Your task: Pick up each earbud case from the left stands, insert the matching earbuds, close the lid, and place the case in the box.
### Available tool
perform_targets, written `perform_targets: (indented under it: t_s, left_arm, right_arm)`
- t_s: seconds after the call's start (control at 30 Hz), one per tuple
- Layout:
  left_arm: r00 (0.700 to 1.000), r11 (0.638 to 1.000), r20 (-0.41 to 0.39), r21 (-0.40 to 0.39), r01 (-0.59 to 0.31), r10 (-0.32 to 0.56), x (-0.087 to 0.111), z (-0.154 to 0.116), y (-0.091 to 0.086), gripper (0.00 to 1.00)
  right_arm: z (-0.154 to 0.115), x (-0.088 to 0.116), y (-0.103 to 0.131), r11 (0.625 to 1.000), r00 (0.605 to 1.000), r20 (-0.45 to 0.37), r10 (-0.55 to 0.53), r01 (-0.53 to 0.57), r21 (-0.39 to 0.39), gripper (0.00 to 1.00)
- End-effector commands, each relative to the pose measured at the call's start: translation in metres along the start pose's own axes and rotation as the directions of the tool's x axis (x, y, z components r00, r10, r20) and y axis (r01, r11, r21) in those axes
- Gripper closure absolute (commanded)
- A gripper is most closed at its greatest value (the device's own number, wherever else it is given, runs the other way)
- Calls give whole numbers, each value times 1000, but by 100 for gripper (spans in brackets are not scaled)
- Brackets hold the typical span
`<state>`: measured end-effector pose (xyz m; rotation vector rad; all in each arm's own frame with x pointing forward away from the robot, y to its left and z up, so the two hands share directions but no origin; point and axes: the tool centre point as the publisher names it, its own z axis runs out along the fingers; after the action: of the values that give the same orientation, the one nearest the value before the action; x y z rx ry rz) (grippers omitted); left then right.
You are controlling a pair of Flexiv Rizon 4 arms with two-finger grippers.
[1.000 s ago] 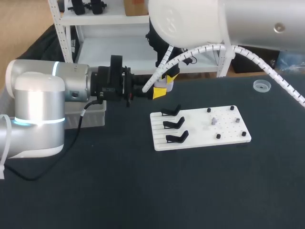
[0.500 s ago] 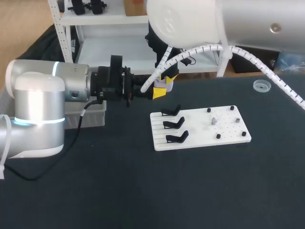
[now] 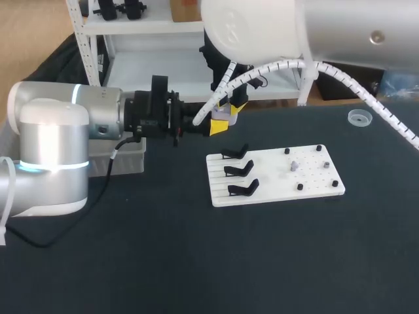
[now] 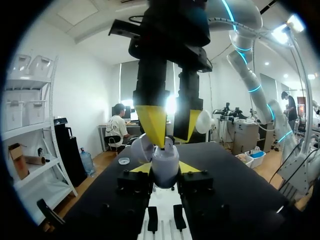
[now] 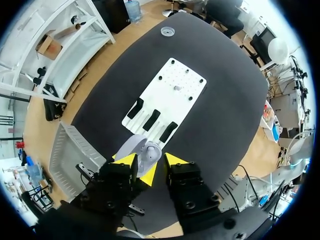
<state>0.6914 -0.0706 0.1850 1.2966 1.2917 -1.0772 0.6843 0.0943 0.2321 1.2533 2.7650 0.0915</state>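
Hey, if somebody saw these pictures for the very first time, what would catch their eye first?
The two hands meeting in mid-air stand out first: the left hand clamps a pale earbud case, and the right hand hangs right above it with its yellow tips at the case. Next comes the white board in front of them, with three empty black stands in a row along its left side.

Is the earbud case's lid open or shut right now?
Open: the lid is swung back beside the earbud case in the left gripper.
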Motion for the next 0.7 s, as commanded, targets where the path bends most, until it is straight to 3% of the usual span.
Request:
perform_targets:
  t_s: [0.03, 0.17, 0.3, 0.47, 0.57, 0.63, 0.67, 0.7]
  left_arm:
    - [1000, 1000, 2, 0, -1, 1, 0, 0, 0, 100]
    - [1000, 1000, 2, 0, -1, 1, 0, 0, 0, 100]
    - [1000, 1000, 2, 0, -1, 1, 0, 0, 0, 100]
    - [1000, 1000, 2, 0, -1, 1, 0, 0, 0, 100]
    - [1000, 1000, 2, 0, -1, 1, 0, 0, 0, 100]
    - [1000, 1000, 2, 0, -1, 1, 0, 0, 0, 100]
    - [1000, 1000, 2, 0, -1, 1, 0, 0, 0, 100]
    - [1000, 1000, 2, 0, -1, 1, 0, 0, 0, 100]
  right_arm:
    - [-10, 2, -4, 1000, 1000, 2, -1, 1, -11, 67]
    - [-22, 5, -18, 999, 1000, 8, -23, 23, -40, 66]
    - [-26, 4, -38, 987, 994, 26, -106, 109, -119, 63]
    - [-27, -2, -65, 936, 968, 58, -243, 250, -246, 60]
    - [-25, -9, -80, 894, 940, 67, -336, 340, -290, 47]
    - [-24, -12, -89, 856, 905, 81, -417, 421, -298, 19]
    - [-23, -13, -93, 848, 891, 78, -447, 450, -279, 0]
    - [-23, -13, -93, 848, 891, 78, -447, 450, -279, 0]
